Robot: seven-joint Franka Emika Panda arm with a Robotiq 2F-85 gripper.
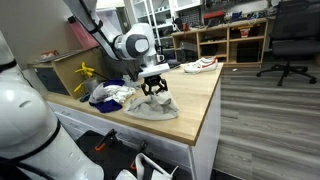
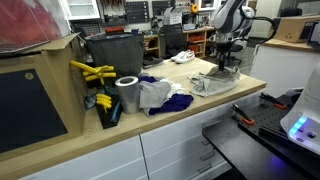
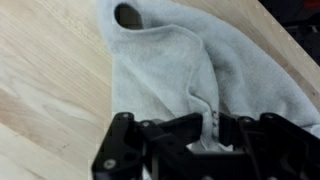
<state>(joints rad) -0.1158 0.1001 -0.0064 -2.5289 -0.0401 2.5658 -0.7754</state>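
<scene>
The pincer is clamped shut on a raised fold of the grey cloth, which lies crumpled near the edge of the worktop. It looks light, limp and thick (towel-like, hardly slippery), so pinching a bunched ridge seems surest.

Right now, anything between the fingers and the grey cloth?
Nothing visible. The fingers are shut on a fold of the grey cloth on the countertop. The pile of clothes lies beside it, not between.
</scene>
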